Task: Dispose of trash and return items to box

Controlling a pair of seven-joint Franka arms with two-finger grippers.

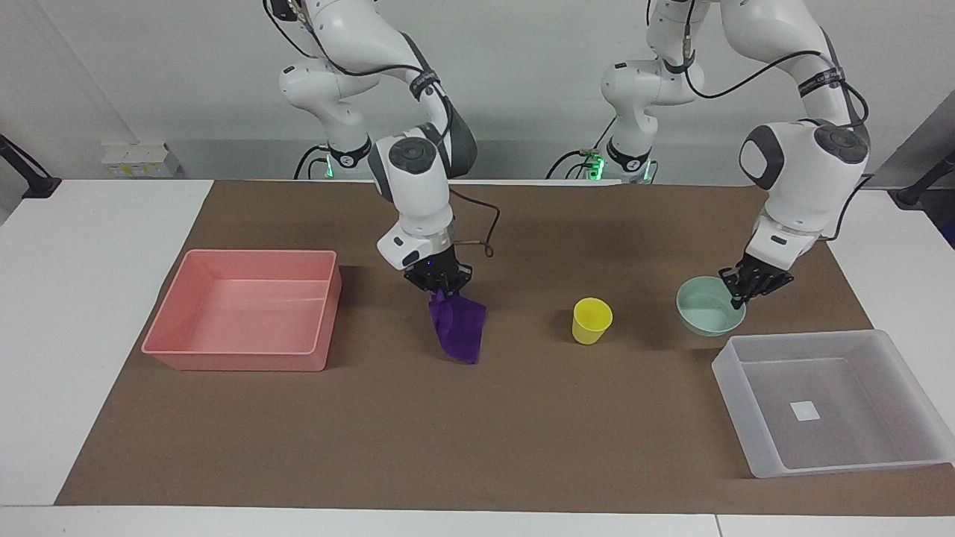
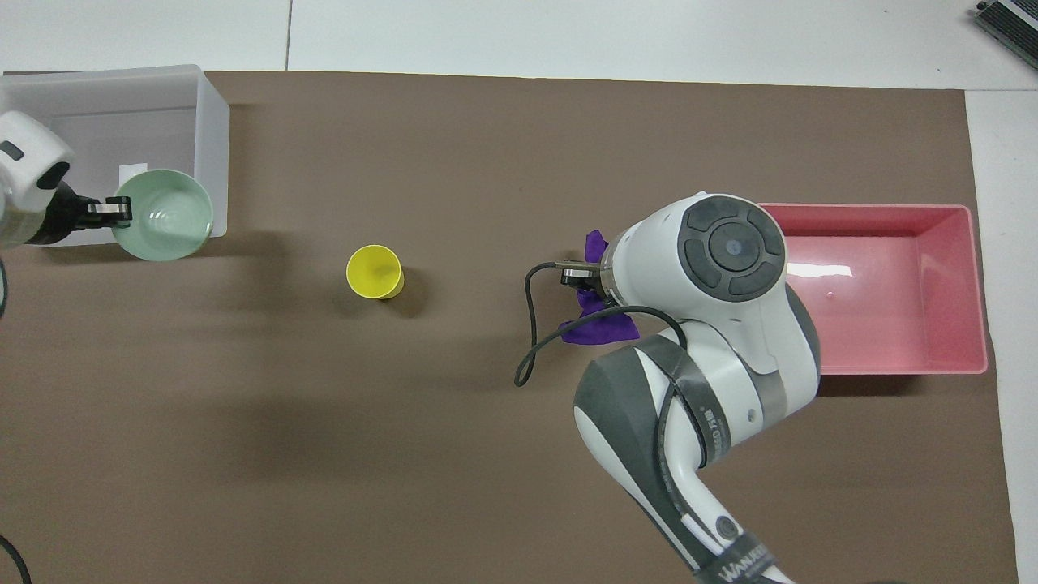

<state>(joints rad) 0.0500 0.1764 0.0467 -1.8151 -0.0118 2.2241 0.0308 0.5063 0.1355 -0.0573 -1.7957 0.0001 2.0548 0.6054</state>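
My right gripper [image 1: 439, 287] is shut on the top of the deep-purple cloth [image 1: 456, 328]. The cloth hangs below it over the mat, between the pink tray and the yellow cup [image 1: 592, 319]. In the overhead view the wrist hides most of the cloth [image 2: 600, 324]. My left gripper [image 1: 739, 292] is shut on the rim of the mint-green bowl [image 1: 705, 313] and holds it in the air, by the robot-side corner of the translucent box [image 1: 735, 388]. From overhead the bowl [image 2: 166, 217] overlaps the box's edge [image 2: 212, 130]. The cup [image 2: 374, 272] stands upright on the mat.
The pink tray [image 1: 239, 358] holds nothing and sits toward the right arm's end of the table; it also shows in the overhead view [image 2: 884, 284]. A brown mat [image 1: 477, 447] covers the table's middle. A black cable loops from the right wrist.
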